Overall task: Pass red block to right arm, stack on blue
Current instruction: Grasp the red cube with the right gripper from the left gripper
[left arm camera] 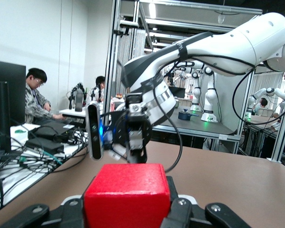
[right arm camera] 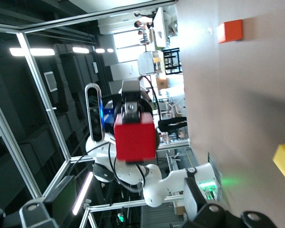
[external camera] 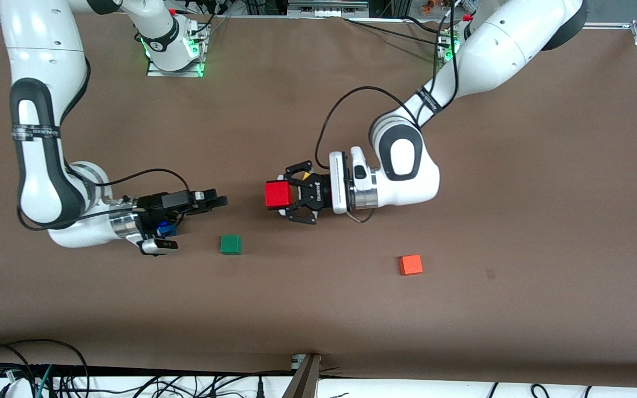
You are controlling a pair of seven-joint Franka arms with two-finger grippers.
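Brown worktop (external camera: 318, 309) carries the handover step: the left gripper (external camera: 288, 194), jaws clamped on the red block (external camera: 277, 194), holds it above mid-worktop facing the right gripper (external camera: 216, 200), whose wide jaws must next close on it.

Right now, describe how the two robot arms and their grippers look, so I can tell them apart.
Both arms are glossy white with dark grey joint bands and loose black cables. The right arm ends in a silver wrist ring and a slim, straight-fingered black right gripper, with a blue light at its wrist. The left arm carries a white wrist block and a wider black linkage-claw left gripper.
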